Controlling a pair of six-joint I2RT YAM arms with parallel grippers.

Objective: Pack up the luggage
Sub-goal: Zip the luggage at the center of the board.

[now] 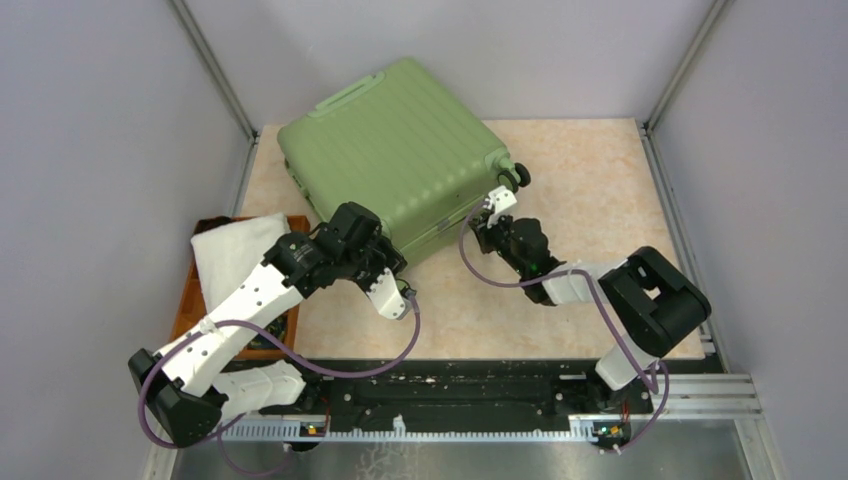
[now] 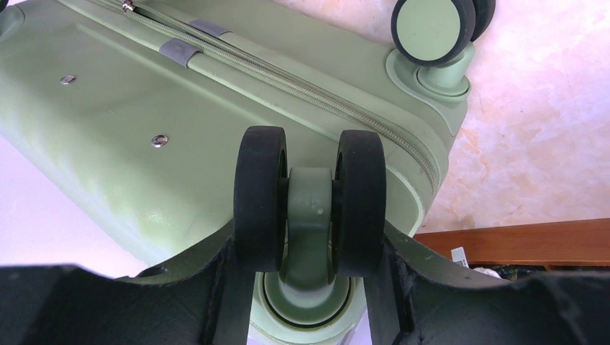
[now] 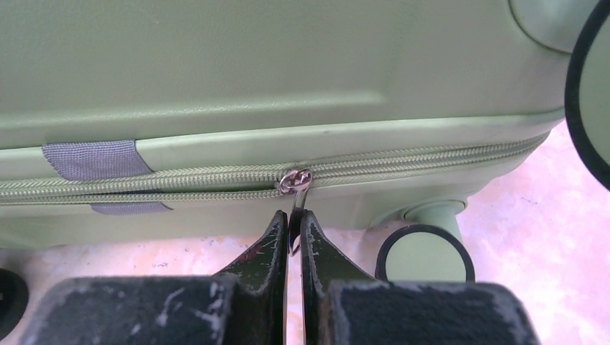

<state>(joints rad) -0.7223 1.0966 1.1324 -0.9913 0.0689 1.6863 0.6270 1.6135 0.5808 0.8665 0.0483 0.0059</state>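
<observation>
Beige marble-look table (image 1: 590,180), grey walls on three sides. Two arms bolted at the near edge.

Near left: one wooden tray (image 1: 183,305), one white cloth (image 1: 235,250) lying in it.

Left gripper (image 2: 309,251) was at the near corner of the luggage (image 1: 400,140). Its two fingers were spread around one twin caster (image 2: 309,194) and pressed against the outer faces of both black tyres, so the caster was clamped between them.

Right gripper (image 3: 293,230) was at the near side wall, further right. Its fingers were pressed nearly together, pinching one metal zipper pull (image 3: 294,212) that hung from the slider (image 3: 295,180).

Luggage: one light-green ribbed suitcase, lying flat and only partly zipped, on the far-left part of the table just beyond the tray. One grey webbing tab (image 3: 93,159) crossed the zip left of the slider. Left wrist view showed two rivets (image 2: 160,139) in the shell and a second caster (image 2: 431,29) further along. One handle (image 1: 350,95) on the far edge.
</observation>
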